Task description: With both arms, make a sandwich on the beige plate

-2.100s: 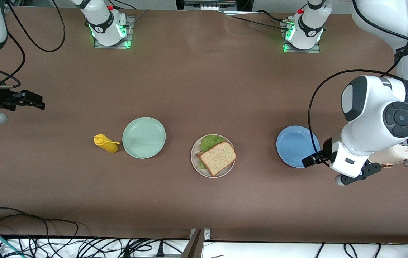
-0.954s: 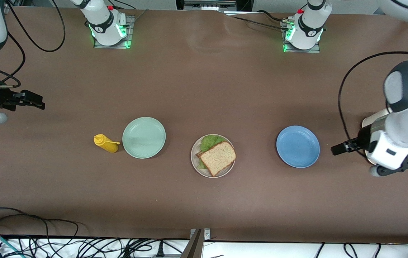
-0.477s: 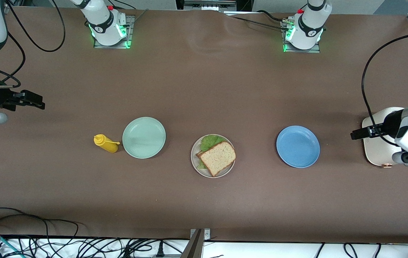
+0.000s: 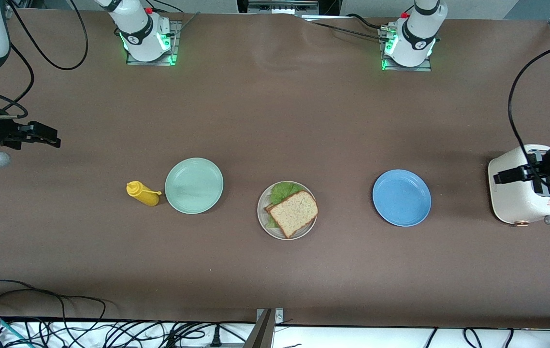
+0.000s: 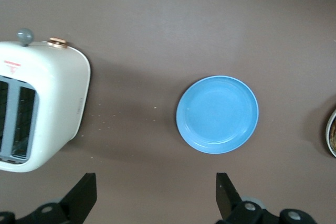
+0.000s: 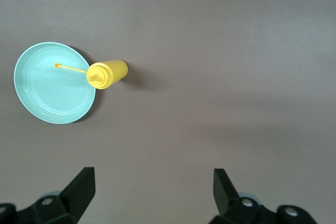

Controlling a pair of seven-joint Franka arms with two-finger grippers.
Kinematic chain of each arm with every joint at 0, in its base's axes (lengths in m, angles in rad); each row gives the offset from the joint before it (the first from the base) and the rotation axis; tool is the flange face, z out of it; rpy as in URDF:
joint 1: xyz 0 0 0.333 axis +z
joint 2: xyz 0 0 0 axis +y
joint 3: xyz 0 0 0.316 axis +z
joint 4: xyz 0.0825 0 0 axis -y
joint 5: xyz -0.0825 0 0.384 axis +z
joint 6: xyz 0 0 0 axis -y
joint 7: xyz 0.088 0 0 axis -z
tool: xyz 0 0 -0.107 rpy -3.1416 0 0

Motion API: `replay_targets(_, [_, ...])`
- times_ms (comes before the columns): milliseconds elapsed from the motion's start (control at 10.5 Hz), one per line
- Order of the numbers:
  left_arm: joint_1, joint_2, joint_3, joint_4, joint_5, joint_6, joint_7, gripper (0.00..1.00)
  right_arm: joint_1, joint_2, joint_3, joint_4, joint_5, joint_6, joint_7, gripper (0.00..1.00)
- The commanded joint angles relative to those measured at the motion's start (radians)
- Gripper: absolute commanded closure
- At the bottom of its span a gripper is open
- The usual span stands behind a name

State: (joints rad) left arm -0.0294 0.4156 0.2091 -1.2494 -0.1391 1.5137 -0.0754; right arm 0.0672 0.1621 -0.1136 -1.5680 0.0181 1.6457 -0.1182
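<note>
Sandwich (image 4: 293, 210) sits assembled on your beige plate (image 4: 262, 220), between mint-green plate (image 4: 194, 185) and blue plate (image 4: 401, 197). Your left gripper (image 5: 155, 196) hangs spread over the toaster (image 4: 521, 198); right gripper (image 6: 153, 193) waits, spread, at the right arm's table end.

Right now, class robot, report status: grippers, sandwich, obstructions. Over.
Left gripper open over toaster; right gripper open, waiting. Sandwich assembled on beige plate. Nothing obstructing.

- A mint-green plate (image 4: 194, 185) is sitting toward the right arm's end of the table.
- A yellow squeeze bottle (image 4: 143, 193) is standing just beside it.
- A blue plate (image 4: 401, 197) is sitting near a cream toaster (image 4: 521, 198).
</note>
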Motion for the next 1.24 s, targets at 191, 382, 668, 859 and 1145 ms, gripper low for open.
replay_targets(191, [0.058, -0.040, -0.013, -0.024, 0.019, 0.003, 0.057, 0.00, -0.004, -0.004, -0.001, 0.003, 0.019, -0.010, -0.011, 0.00])
replay_targets(382, [0.059, -0.040, -0.016, -0.025, 0.018, 0.003, 0.057, 0.00, -0.004, -0.004, 0.000, 0.003, 0.017, -0.010, -0.011, 0.00])
replay_targets(668, [0.060, -0.040, -0.016, -0.025, 0.018, 0.003, 0.057, 0.00, -0.004, -0.004, 0.000, 0.003, 0.017, -0.010, -0.011, 0.00])
replay_targets(859, [0.060, -0.041, -0.016, -0.027, 0.018, 0.003, 0.057, 0.00, -0.004, -0.004, -0.001, 0.003, 0.017, -0.009, -0.011, 0.00])
replay_targets(1145, [0.060, -0.041, -0.016, -0.028, 0.018, 0.002, 0.057, 0.00, -0.004, -0.004, 0.000, 0.003, 0.017, -0.009, -0.011, 0.00])
